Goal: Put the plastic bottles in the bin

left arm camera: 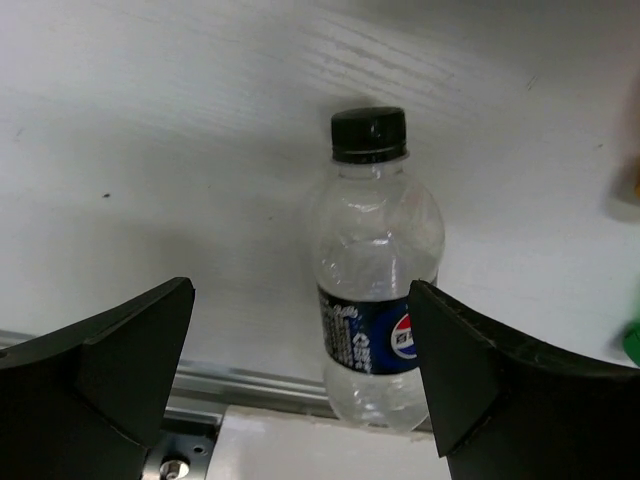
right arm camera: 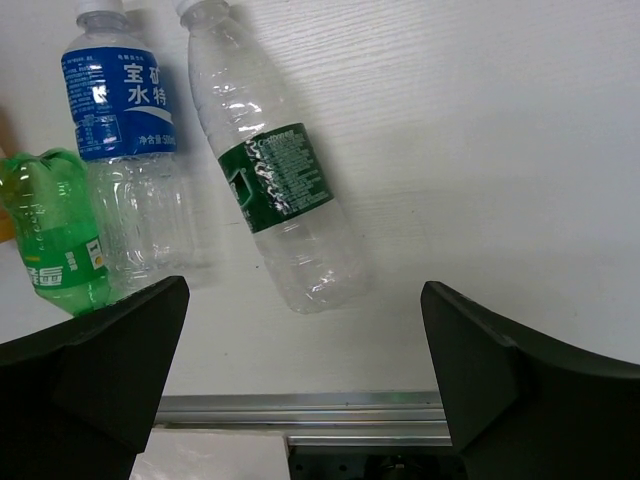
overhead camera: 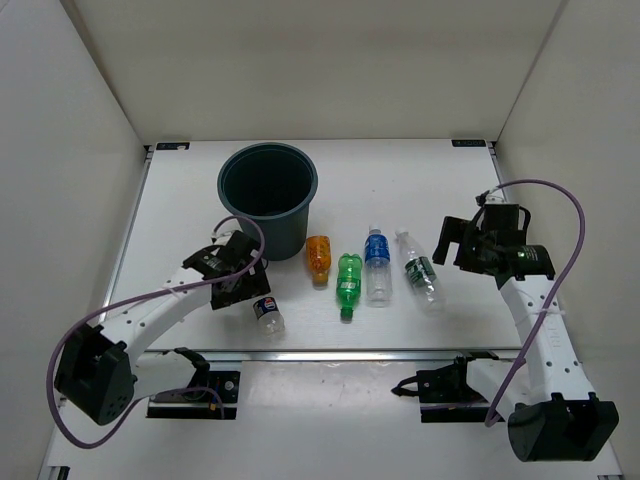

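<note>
The dark teal-grey bin [overhead camera: 267,200] stands upright at the back left. Five plastic bottles lie on the white table: the cola bottle [overhead camera: 268,313] near the front rail, then the orange [overhead camera: 318,258], the green [overhead camera: 348,282], the blue-label [overhead camera: 377,265] and the green-label one [overhead camera: 420,268]. My left gripper [overhead camera: 245,280] is open and hovers over the cola bottle [left arm camera: 378,290], which lies between my jaws close to the right finger [left arm camera: 470,370], untouched. My right gripper [overhead camera: 455,243] is open and empty, right of the green-label bottle [right arm camera: 280,190].
An aluminium rail [overhead camera: 350,352] runs along the table's front edge, a little in front of the cola bottle's base [left arm camera: 385,405]. White walls enclose the table on the left, back and right. The right wrist view also shows the blue-label bottle [right arm camera: 120,130] and the green bottle [right arm camera: 55,250].
</note>
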